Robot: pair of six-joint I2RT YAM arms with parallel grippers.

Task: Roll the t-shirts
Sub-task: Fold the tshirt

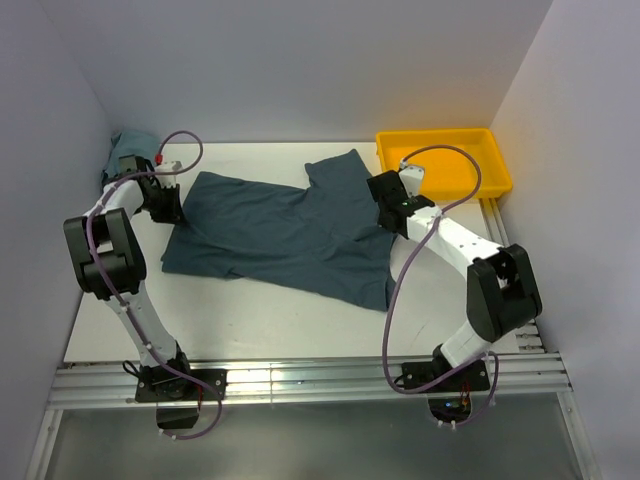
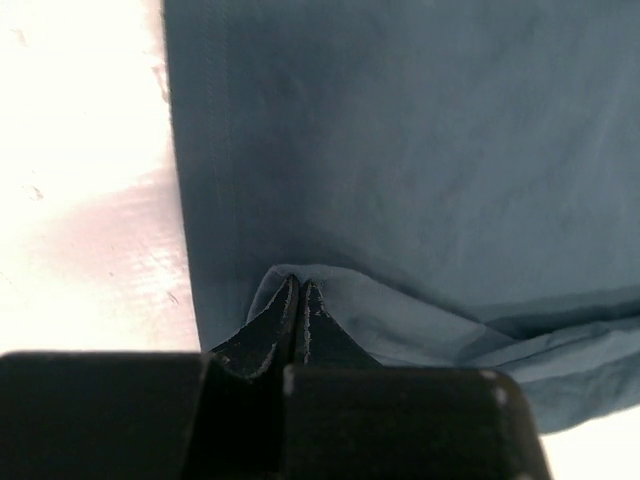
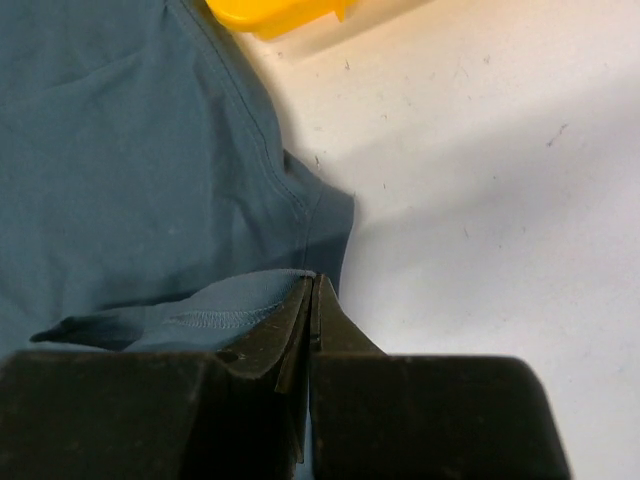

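A dark slate-blue t-shirt (image 1: 290,235) lies spread out on the white table, one sleeve toward the back. My left gripper (image 1: 168,208) is at the shirt's left edge. In the left wrist view it (image 2: 298,285) is shut, with a raised fold of the t-shirt (image 2: 420,150) pinched at its tips. My right gripper (image 1: 385,205) is at the shirt's right side near the tray. In the right wrist view it (image 3: 312,285) is shut on a turned-up stitched hem of the t-shirt (image 3: 120,150).
A yellow tray (image 1: 445,160) stands at the back right, its corner (image 3: 270,12) just beyond the shirt. A bundle of bluish cloth (image 1: 125,150) sits in the back left corner. White walls close in on three sides. Bare table (image 1: 250,320) lies in front of the shirt.
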